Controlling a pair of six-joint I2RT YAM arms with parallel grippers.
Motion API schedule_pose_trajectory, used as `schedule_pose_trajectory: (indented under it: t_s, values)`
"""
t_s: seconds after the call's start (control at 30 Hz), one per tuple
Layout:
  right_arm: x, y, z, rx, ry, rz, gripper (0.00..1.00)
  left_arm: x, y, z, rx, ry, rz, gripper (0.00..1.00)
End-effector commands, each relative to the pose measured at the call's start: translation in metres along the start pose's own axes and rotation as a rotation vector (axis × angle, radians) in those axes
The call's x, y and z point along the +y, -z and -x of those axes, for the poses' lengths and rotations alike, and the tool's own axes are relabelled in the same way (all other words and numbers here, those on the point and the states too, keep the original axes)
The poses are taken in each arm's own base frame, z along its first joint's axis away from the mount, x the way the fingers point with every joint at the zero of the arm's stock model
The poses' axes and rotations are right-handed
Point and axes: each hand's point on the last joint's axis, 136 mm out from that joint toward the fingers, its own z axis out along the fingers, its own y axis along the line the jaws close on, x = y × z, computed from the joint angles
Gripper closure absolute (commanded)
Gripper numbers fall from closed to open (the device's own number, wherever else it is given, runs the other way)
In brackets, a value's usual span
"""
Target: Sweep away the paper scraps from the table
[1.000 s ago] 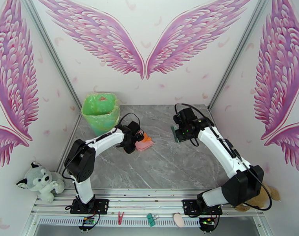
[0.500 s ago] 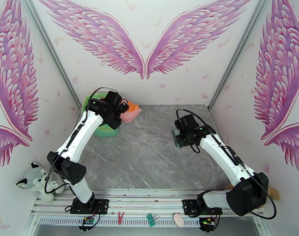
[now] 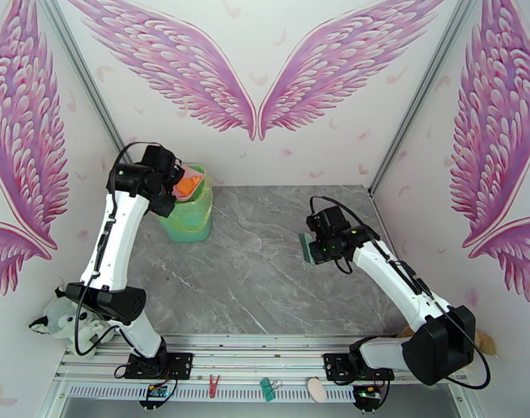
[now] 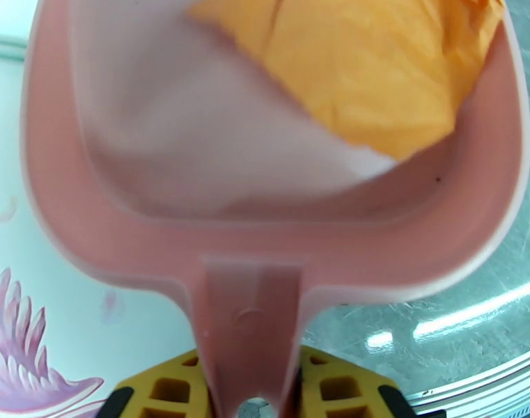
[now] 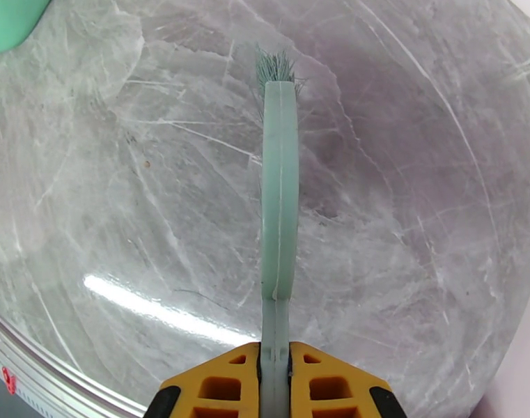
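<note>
My left gripper (image 3: 171,182) is shut on the handle of the pink dustpan (image 3: 184,184), which is raised at the rim of the green bin (image 3: 188,216) at the table's back left. An orange paper scrap (image 3: 189,183) lies in the pan. The left wrist view shows the dustpan (image 4: 195,155) close up, the orange paper scrap (image 4: 376,71) in its far right corner and the handle in my left gripper (image 4: 249,402). My right gripper (image 3: 316,246) is shut on the green hand brush (image 3: 307,247) over the table (image 3: 265,280). In the right wrist view the brush (image 5: 278,203) points away from my right gripper (image 5: 275,384).
The bin's green edge (image 5: 10,19) shows at the top left of the right wrist view, over bare marble table (image 5: 125,168). A husky plush toy (image 3: 59,322) sits off the table's left, another plush (image 3: 477,343) at the right. Clips (image 3: 267,389) lie on the front rail.
My left arm has lifted the dustpan with the orange scrap from the table's middle, back and left, up to the bin. The right arm has drawn the brush slightly nearer.
</note>
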Motion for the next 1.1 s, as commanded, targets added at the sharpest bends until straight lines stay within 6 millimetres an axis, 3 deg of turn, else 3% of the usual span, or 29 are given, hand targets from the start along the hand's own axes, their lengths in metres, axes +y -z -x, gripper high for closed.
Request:
schedule_pose_trajectory:
  t_s: [0.0, 0.17, 0.43, 0.77, 1.07]
  values:
    - [0.009, 0.005, 0.005, -0.038, 0.010, 0.026, 1.00, 0.025, -0.017, 0.003, 0.030, 0.052, 0.047, 1.00]
    - [0.011, 0.006, 0.004, -0.049, 0.013, 0.027, 1.00, 0.036, -0.051, -0.001, 0.150, 0.008, 0.160, 1.00]
    - [0.016, 0.004, 0.001, -0.054, 0.017, 0.045, 1.00, 0.046, -0.062, 0.021, 0.176, -0.157, 0.391, 1.00]
    - [0.020, 0.010, 0.004, -0.087, 0.020, 0.064, 1.00, 0.014, -0.091, 0.035, 0.267, -0.522, 0.541, 1.00]
    - [0.023, 0.010, 0.004, -0.099, 0.021, 0.076, 1.00, 0.021, -0.081, 0.046, 0.244, -0.617, 0.595, 1.00]
